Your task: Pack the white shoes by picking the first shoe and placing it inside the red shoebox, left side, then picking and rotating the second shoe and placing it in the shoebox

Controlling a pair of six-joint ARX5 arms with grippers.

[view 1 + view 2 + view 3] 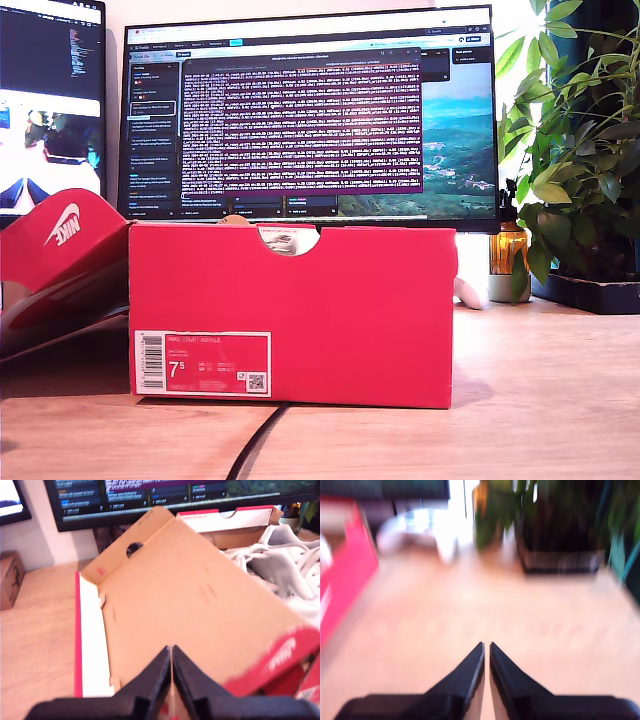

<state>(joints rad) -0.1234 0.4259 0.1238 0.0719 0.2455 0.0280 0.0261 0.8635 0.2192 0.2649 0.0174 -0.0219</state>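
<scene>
The exterior view shows the red shoebox standing on the wooden surface before a monitor, a sliver of white shoe visible through its half-round notch; the red lid with a white swoosh tilts open at the exterior view's left, and no arm appears. The first wrist view finds my first tool pressed together and empty above the lid's brown cardboard underside, with the white shoes lying laces-up in the box beyond it. The second wrist view, blurred, has my second tool likewise closed on nothing over bare surface, the shoebox off to one side. With both shoes apparently boxed, withdrawing clear of the lid looks the sensible course.
</scene>
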